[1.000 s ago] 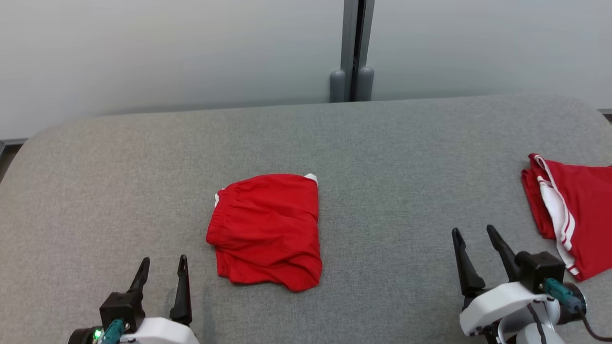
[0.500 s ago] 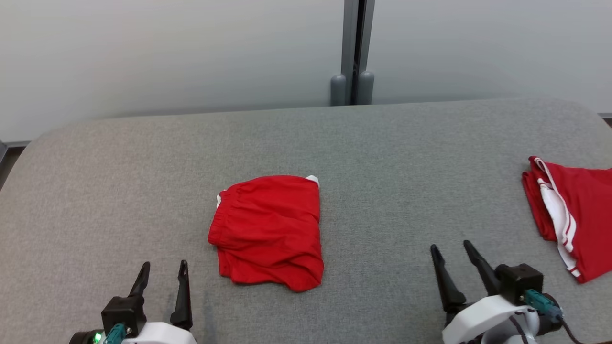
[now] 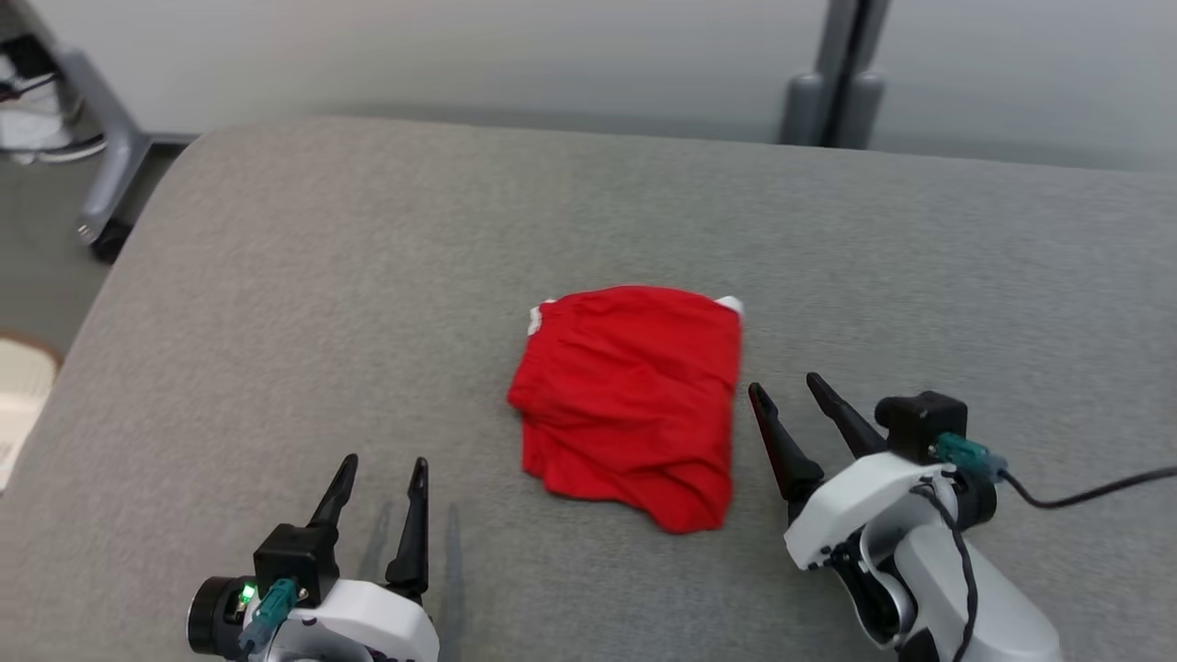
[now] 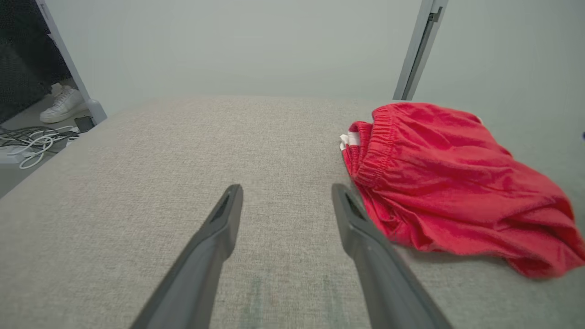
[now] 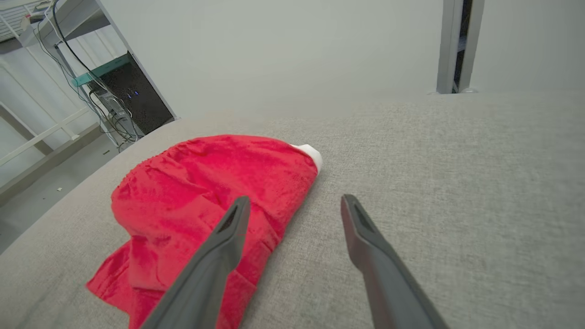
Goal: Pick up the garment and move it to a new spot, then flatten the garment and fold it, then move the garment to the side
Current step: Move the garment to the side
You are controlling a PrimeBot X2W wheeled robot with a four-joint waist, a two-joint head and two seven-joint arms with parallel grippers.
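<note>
Lying folded at the head view's centre, the red garment (image 3: 630, 400) rests on the grey table (image 3: 276, 276). The left gripper (image 3: 384, 460), lower left, and the right gripper (image 3: 783, 382), lower right, both gape wide and empty. In the left wrist view the garment fills the right side. In the right wrist view it sits at lower left.

Looks like a lab or test room. Has a big grey cloth table (image 3: 368, 276), plain pale walls (image 5: 274, 55), a black computer box (image 5: 132, 98) with tangled wires (image 5: 87, 87), and more cables (image 4: 32, 139) lying on the floor (image 5: 50, 183).
</note>
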